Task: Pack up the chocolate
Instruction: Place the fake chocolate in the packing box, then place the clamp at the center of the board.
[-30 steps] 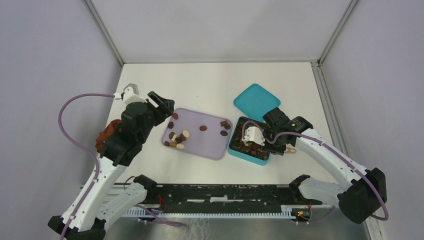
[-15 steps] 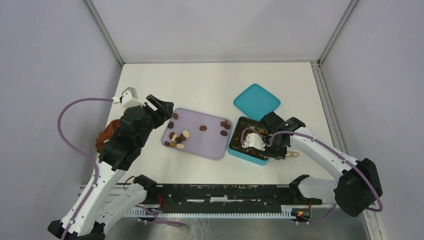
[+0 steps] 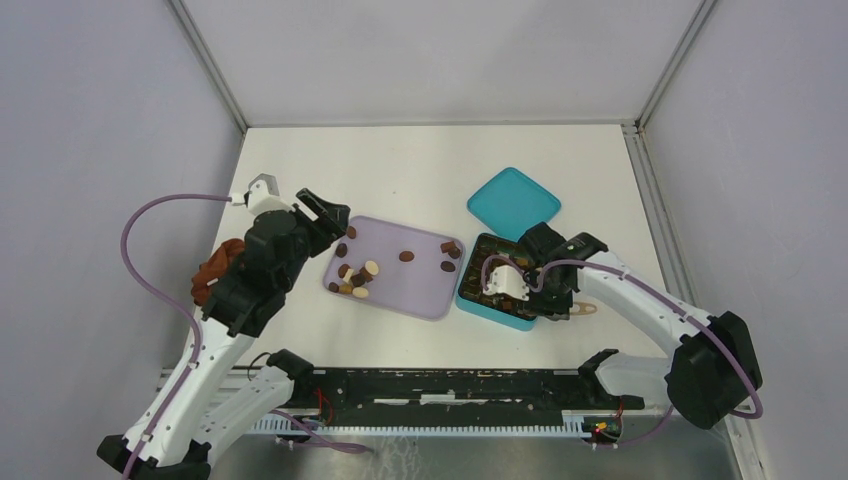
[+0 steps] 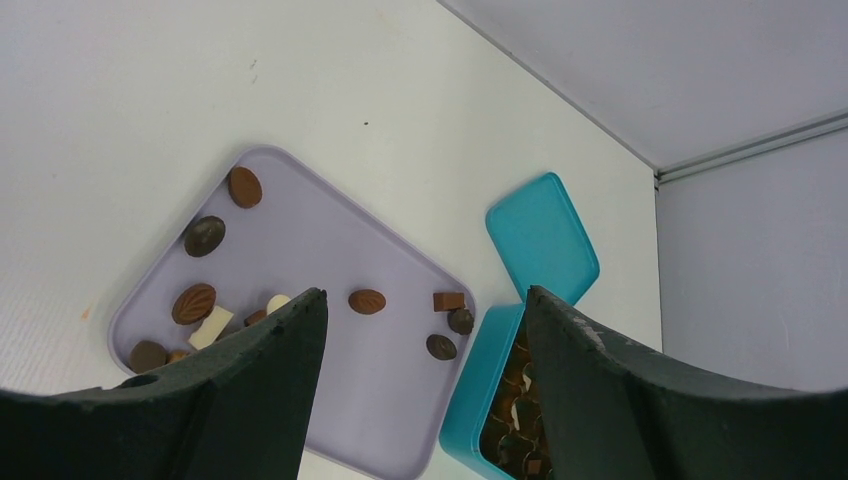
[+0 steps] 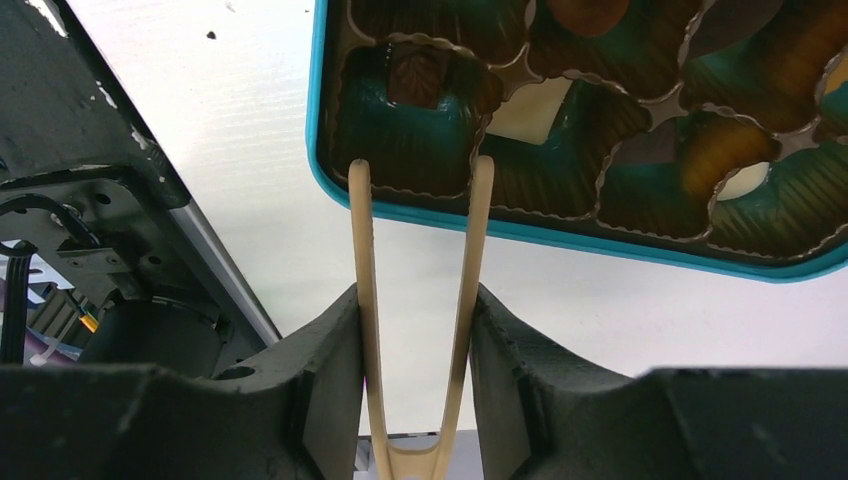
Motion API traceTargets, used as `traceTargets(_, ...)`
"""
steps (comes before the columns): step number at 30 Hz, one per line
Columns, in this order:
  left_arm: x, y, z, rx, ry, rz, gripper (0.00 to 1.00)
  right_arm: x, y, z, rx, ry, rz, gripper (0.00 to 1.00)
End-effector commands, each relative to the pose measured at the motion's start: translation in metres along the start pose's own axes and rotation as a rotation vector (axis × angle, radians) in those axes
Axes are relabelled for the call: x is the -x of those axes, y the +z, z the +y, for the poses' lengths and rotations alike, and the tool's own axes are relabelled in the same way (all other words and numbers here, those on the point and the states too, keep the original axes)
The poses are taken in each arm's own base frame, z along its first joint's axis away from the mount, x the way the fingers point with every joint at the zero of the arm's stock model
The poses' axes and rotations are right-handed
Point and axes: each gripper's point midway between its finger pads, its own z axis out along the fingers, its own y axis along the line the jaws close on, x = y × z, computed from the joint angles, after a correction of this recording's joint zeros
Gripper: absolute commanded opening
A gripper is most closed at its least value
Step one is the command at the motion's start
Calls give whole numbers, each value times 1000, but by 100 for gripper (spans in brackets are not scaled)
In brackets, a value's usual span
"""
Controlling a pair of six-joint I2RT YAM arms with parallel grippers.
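Bare worktop (image 3: 420,165) lies beyond the tray (image 3: 400,285) and lid (image 3: 513,200). Tray and box (image 3: 487,309) nearly touch (a narrow gap); the right hand (image 5: 415,330) and its tongs (image 5: 362,300) occupy a corner of the box.

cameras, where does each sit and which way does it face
top external: above and behind the bases, looking down on the table; left arm, right arm show.
left wrist: on the left gripper, looking down past its open fingers at the tray, chocolate and teal box.
right wrist: on the right gripper, close over the teal box; fingers and tongs show.
shared: all three see the teal box.
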Motion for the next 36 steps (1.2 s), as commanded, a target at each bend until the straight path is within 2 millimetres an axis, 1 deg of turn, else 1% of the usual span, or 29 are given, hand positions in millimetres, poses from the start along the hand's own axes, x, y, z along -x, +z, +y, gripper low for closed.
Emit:
traceTargets(1, 11, -2, -14, -48, -40, -28, 79, 19, -21, -15, -53, -2, -75, 44)
traceTargets(5, 7, -2, -21, -80, -24, -3, 79, 41, -41, -22, -57, 20, -178, 42)
traceTargets(8, -3, 3, -31, -125, 3, 50, 79, 57, -53, -34, -54, 76, -275, 40)
traceTargets(11, -15, 8, -39, -173, 10, 98, 80, 67, -67, -59, -70, 188, -395, 37)
traceTargets(14, -24, 13, -43, -205, -7, 121, 82, 66, -80, -92, -109, 329, -518, 36)
traceTargets(16, -30, 15, -45, -225, -23, 134, 83, 58, -88, -114, -145, 438, -584, 36)
traceTargets(18, -35, 16, -47, -243, -38, 149, 83, 44, -90, -134, -178, 537, -633, 36)
traceTargets(19, -39, 17, -48, -251, -43, 158, 83, 33, -91, -144, -195, 596, -656, 36)
traceTargets(22, -47, 20, -49, -266, -53, 184, 83, 0, -84, -161, -220, 773, -706, 36)
traceTargets(25, -55, 24, -48, -272, -56, 207, 82, -26, -71, -170, -245, 920, -721, 36)
traceTargets(28, -61, 26, -46, -271, -57, 221, 82, -44, -54, -172, -271, 1027, -726, 36)
traceTargets(33, -66, 29, -43, -264, -53, 229, 82, -61, -21, -165, -282, 1170, -695, 37)
traceTargets(36, -65, 29, -42, -259, -51, 227, 82, -71, -6, -163, -291, 1247, -677, 37)
